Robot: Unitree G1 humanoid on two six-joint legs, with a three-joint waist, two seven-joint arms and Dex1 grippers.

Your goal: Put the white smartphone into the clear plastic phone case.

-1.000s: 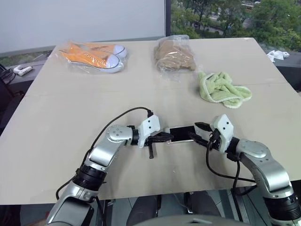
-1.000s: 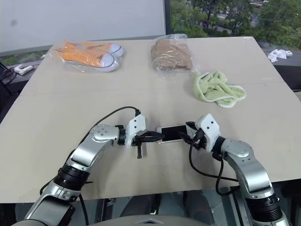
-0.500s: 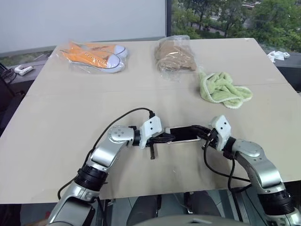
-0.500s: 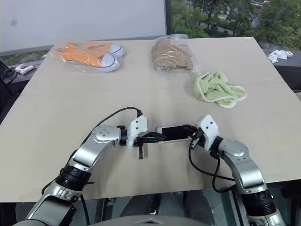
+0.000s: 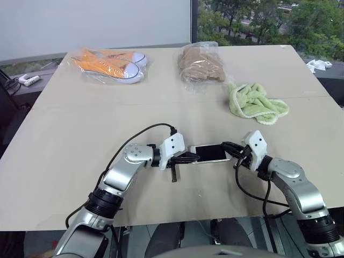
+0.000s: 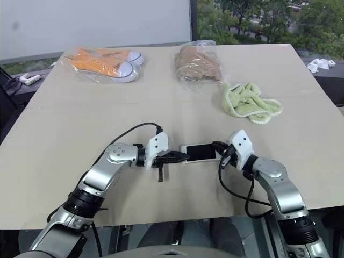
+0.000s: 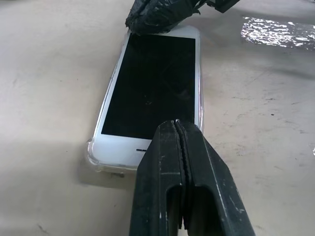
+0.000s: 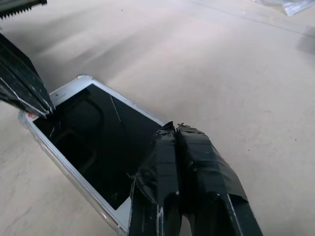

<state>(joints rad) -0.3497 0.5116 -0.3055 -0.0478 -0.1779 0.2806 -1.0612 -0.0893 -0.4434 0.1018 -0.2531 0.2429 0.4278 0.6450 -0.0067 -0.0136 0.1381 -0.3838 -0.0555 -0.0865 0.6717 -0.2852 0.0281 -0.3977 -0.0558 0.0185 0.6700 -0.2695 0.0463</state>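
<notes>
The white smartphone [image 5: 210, 153] lies screen up near the table's front edge, between my two grippers. It sits inside the clear plastic phone case [image 7: 94, 158], whose glossy rim shows around the phone's edge [image 8: 64, 167]. My left gripper [image 7: 177, 126] is shut, its tips over the phone's left end [image 5: 189, 157]. At the phone's other end my right gripper [image 8: 172, 129] is shut too, with its taped tips resting on the screen [image 5: 231, 148]. Neither gripper has anything between its fingers.
Orange sneakers in a clear bag [image 5: 110, 63] lie at the back left. A bagged brown item [image 5: 200, 63] is at the back middle and a green cloth [image 5: 257, 102] at the right. The table's front edge [image 5: 177, 215] runs just below my arms.
My right gripper has shut; a second ago its fingers stood open at the phone's right end. It slid over the screen, then drew back to the end. The left arm has not moved.
</notes>
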